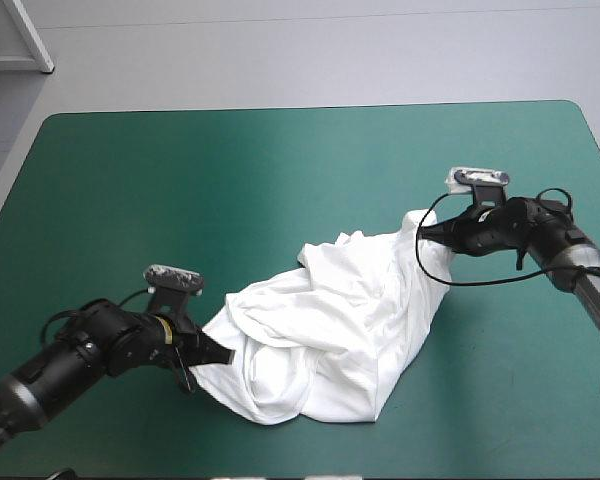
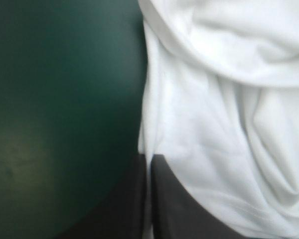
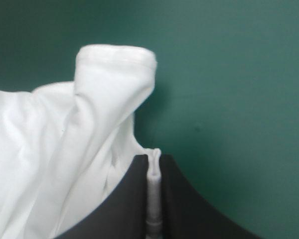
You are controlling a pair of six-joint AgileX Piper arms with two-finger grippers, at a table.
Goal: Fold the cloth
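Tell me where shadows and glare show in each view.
High view: soft shadows lie in the folds of the T-shirt. Left wrist view: a pale sheen on the teal-green cover, the T-shirt's far folds glaring white. Right wrist view: a faint shadow on the cover beside the raised fold.

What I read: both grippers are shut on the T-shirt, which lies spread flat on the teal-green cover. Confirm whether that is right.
One thing is wrong. The left gripper and the right gripper are both shut on the T-shirt, but it is not spread flat: the high view shows it as a crumpled heap on the teal-green cover.
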